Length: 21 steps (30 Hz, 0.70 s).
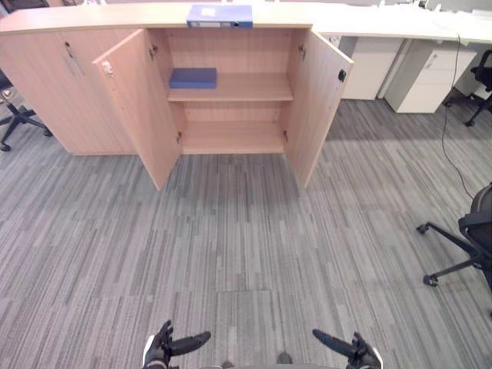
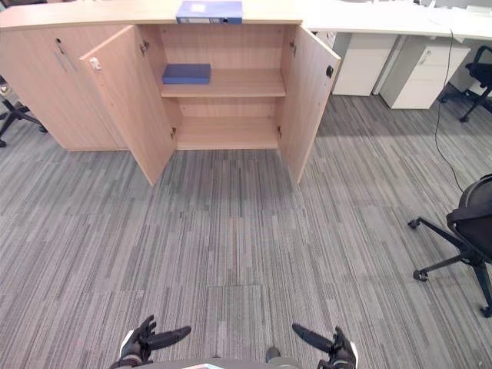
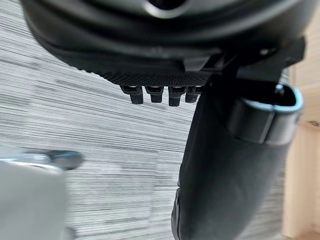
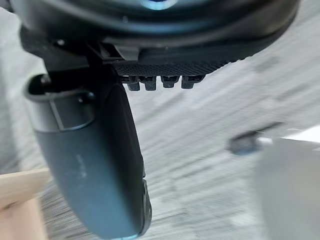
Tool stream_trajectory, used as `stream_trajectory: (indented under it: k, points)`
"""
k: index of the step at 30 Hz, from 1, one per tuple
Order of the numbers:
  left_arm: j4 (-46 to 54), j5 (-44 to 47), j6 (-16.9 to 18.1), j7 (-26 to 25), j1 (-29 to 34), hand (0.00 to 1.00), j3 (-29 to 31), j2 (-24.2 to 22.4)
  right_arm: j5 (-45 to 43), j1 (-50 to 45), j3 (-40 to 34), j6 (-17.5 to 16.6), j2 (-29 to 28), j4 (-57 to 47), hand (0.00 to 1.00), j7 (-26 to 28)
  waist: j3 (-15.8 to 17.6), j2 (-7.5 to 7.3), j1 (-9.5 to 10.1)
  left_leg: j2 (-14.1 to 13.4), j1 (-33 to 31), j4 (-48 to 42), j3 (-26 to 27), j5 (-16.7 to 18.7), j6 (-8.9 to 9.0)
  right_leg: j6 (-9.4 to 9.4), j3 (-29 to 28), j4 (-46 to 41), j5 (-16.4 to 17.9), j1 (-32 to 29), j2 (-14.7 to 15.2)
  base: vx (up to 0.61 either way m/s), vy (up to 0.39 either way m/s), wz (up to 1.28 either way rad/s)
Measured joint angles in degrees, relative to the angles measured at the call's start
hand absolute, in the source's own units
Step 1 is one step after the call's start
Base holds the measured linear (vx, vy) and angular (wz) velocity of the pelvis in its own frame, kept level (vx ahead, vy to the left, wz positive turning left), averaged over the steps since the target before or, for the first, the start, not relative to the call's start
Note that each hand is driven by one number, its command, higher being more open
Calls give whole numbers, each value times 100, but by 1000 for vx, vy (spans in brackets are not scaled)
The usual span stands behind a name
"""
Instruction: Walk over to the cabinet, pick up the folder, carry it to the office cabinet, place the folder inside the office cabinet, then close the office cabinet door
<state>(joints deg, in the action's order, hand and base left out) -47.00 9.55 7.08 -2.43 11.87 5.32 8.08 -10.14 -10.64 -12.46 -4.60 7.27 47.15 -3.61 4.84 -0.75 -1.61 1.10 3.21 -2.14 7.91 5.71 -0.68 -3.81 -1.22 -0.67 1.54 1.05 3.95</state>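
Lying atop cabinet (image 1: 92, 19), folder (image 1: 220, 15); left robot hand (image 1: 160, 350), right robot hand (image 1: 360, 352) released, far off.

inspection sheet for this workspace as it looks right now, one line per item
surface: grey striped carpet between the robot and the cabinet
job's things: office cabinet with both doors swung open; light blue folder lying flat on its top; dark blue folder flat on the upper shelf, left side
clutter: nothing seen
hands: left hand and right hand low in front of the robot, both open, holding nothing
cables: thin dark cable hanging from the white desk to the floor, on the right
surroundings: white drawer units; office chair on the right; second office chair on the left
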Motion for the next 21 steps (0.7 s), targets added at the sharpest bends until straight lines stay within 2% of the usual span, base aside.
stream_trajectory:
  k: [4, 10, 11, 14, 15, 18, 19, 20, 21]
  points:
    - [304, -1, 90, -5, 7, 100, 121, 1, 372, 133, -15, -61, 177, -316, 100, 24, 103, 7, -34, -1, 135, 50, 49, 62, 99, -25, 58, 160, -16, 191, 12, 77, 15, -1]
    - [423, -1, 98, -5, 70, 100, 213, -5, 646, 162, 45, -116, 177, -322, 100, 118, 235, 43, -45, -7, 95, 59, 61, 104, 159, -26, 156, 178, -15, 161, 13, 21, -3, 2]
    - [428, 4, 98, -9, 73, 100, 220, -2, 729, 167, 58, -116, 177, -323, 100, 118, 236, 42, -44, -12, 27, 10, 68, 148, 219, -26, 161, 178, -15, 110, 16, 0, 0, 0]
    - [587, 13, 97, -16, 83, 100, 226, -13, 753, 385, 58, -115, 196, -337, 100, 104, 388, 53, -19, -63, -320, -491, 215, 485, 138, -50, 123, 152, 6, -46, 10, -6, -6, -16]
    - [654, 68, 97, -17, 78, 100, 228, -38, 752, 481, 59, -113, 226, -390, 100, 92, 423, 93, 29, -83, -489, -759, 261, 646, 54, -78, 108, 66, 81, -164, 13, -13, 17, -27]
    - [802, 185, 92, -25, 80, 100, 230, -141, 750, 598, 81, -108, 368, -488, 100, 45, 517, 249, 44, -101, -720, -1246, 337, 1054, -34, -189, 62, -861, 595, -587, 53, 9, 52, -13]
    - [911, 244, 95, -31, 105, 100, 230, -151, 749, 587, 107, -108, 392, -520, 100, 10, 524, 252, 57, -40, -727, -1362, 343, 1178, -97, -284, 96, -1517, 902, -868, 134, 81, 94, 0]
    - [949, 293, 98, -52, 98, 100, 230, -141, 747, 593, 162, -104, 396, -523, 100, -16, 551, 259, 50, -3, -666, -1385, 317, 1270, -163, -308, 214, -2316, 1057, -1190, 205, 111, 83, 3]
    - [966, 294, 98, -74, 91, 100, 229, -128, 747, 589, 193, -104, 389, -539, 100, -11, 579, 269, 45, 6, -626, -1381, 287, 1303, -187, -301, 306, -2803, 1065, -1391, 237, 187, 74, 17]
